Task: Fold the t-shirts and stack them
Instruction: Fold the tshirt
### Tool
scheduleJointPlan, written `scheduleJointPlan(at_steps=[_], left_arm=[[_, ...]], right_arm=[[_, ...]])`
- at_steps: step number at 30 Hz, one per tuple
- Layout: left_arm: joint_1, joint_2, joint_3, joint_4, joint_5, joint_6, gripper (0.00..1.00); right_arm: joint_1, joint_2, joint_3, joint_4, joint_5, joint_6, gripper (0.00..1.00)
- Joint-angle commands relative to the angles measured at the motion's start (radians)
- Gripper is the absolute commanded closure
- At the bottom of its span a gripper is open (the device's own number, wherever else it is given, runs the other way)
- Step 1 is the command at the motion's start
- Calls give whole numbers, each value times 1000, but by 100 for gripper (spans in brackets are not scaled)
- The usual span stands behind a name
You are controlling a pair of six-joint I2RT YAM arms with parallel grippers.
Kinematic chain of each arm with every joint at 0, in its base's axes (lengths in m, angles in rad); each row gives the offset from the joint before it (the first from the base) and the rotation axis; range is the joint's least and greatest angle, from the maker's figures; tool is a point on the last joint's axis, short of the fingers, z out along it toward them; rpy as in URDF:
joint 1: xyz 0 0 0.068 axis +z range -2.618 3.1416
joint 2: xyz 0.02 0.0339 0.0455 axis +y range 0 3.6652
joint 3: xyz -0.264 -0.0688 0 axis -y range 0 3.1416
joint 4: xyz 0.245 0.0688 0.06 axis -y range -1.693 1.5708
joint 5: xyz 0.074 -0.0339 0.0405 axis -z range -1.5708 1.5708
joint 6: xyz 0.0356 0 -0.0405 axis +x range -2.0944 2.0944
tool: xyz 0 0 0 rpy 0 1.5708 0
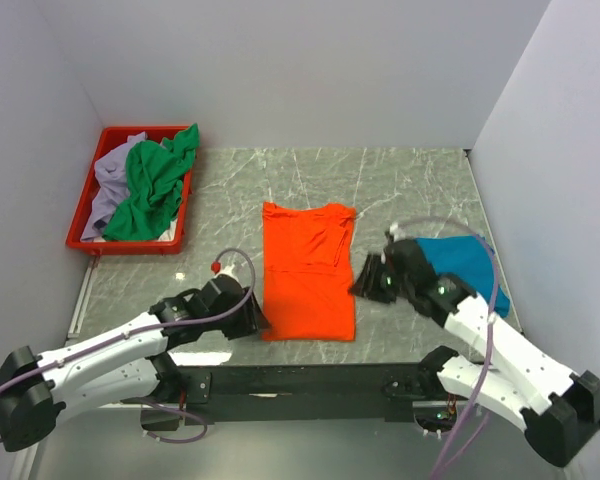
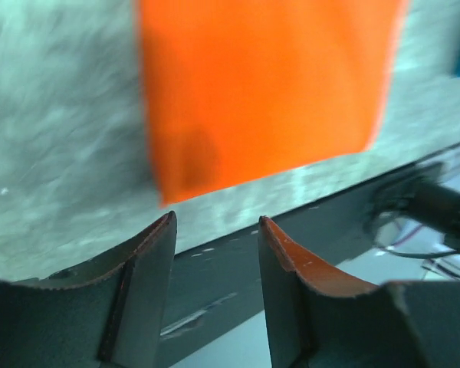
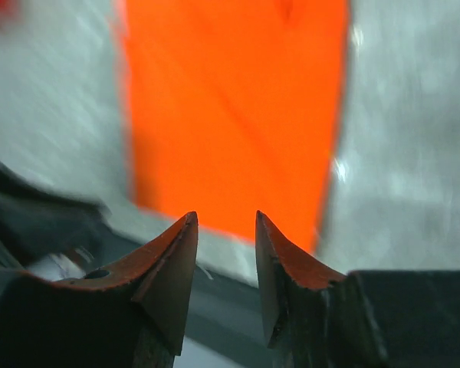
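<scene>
Free passage: bare grey marble bench (image 1: pixel 400 190) behind flat bright orange cloth t-shirt (image 1: pixel 305 275). Far-left corner blocked by red plastic tray (image 1: pixel 130 247). Both sides hemmed by white walls (image 1: pixel 30 100).

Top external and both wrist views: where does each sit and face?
Top external: above and behind the bases, looking down on the table, orange t-shirt and red tray; left arm and right arm show.
Left wrist: on left arm, facing the t-shirt's near corner; own jaws apart.
Right wrist: on right arm, facing its near hem; own jaws apart.
Shared: both wrists see the orange t-shirt.
</scene>
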Motion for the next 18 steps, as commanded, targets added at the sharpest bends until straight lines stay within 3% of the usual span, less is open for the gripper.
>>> scheduleJointPlan(at_steps=[1, 4, 9, 18], left_arm=[[-3, -28, 122, -64, -77, 68, 48], [7, 7, 174, -70, -103, 103, 48], [39, 44, 218, -10, -94, 141, 49], [76, 105, 188, 108, -48, 146, 51]], right_arm=[[-58, 137, 217, 72, 124, -31, 57], [-164, 338, 335, 109, 104, -55, 60], [-210, 703, 647, 71, 150, -101, 63], [-223, 1073, 958, 40, 159, -121, 63]])
